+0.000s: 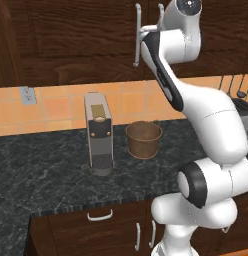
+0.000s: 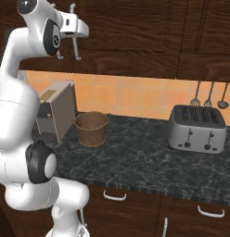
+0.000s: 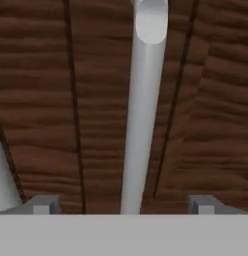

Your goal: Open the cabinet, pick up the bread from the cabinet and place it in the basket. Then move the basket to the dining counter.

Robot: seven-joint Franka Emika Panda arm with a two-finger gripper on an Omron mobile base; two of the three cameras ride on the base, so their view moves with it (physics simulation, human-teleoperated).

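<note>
Cabinet [image 1: 71, 40] doors are shut; the bread is presumably inside, nothing of it can be seen.

Gripper [image 3: 123, 205] is raised to the cabinet front, jaws spread wide, nothing clamped. In the hand view a silver bar handle [image 3: 143, 115] runs between the two fingertips [image 3: 41, 205], roughly centred, slightly nearer the one at the right of that view. A second bar is glimpsed at the left edge of that view. In the left base view the hand sits at the handles [image 1: 137, 35] near the cabinet's lower edge.

Basket [image 1: 144, 139] stands below the cabinet on the black granite counter [image 1: 46, 165], just beside the coffee machine [image 1: 98, 132], apart from it, and looks empty. A toaster [image 2: 197, 128] sits further along the counter, well away from the cabinet handles. The dining counter is not in frame.

Step judged: handle approach, pre-grasp. Nothing else of the task is done.

Risks from here:
- Whether the pads are already past the bar cannot be told; if closed too shallow, the round bar could be pinched at the tips only and slipped off on the pull.
- Two handles sit close together; a small lateral error could catch the neighbouring bar or the wrong door.
- A straight pull against the hinge arc could bind the door or drag the pads off the bar.
- The door swing could foul the forearm, held close in front of the cabinet.
</note>
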